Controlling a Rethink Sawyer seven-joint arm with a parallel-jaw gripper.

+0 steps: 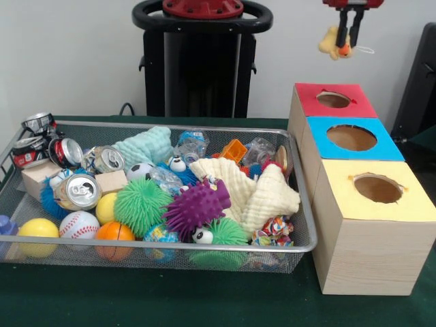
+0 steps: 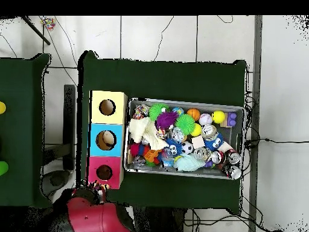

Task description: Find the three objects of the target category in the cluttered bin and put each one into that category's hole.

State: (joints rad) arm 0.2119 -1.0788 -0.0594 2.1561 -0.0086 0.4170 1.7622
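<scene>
My gripper (image 1: 349,33) hangs at the top right, shut on a small yellow plush toy (image 1: 332,42) with an orange spot. It is above and a little behind the red-topped box (image 1: 308,94). In the overhead view the toy (image 2: 99,188) shows just outside the red box (image 2: 95,164), at the end of the red arm (image 2: 90,216). The wire bin (image 1: 170,246) is packed with spiky rubber balls, a purple spiky toy (image 1: 197,204), cloths, drink cans (image 1: 77,191), a baseball (image 1: 79,223) and other balls.
Three wooden boxes stand in a row beside the bin, each with a round hole: red, then blue (image 1: 320,136), then yellow (image 1: 344,197) nearest the camera. Green cloth covers the table (image 1: 204,300). A second dark table (image 2: 24,121) lies to the left in the overhead view.
</scene>
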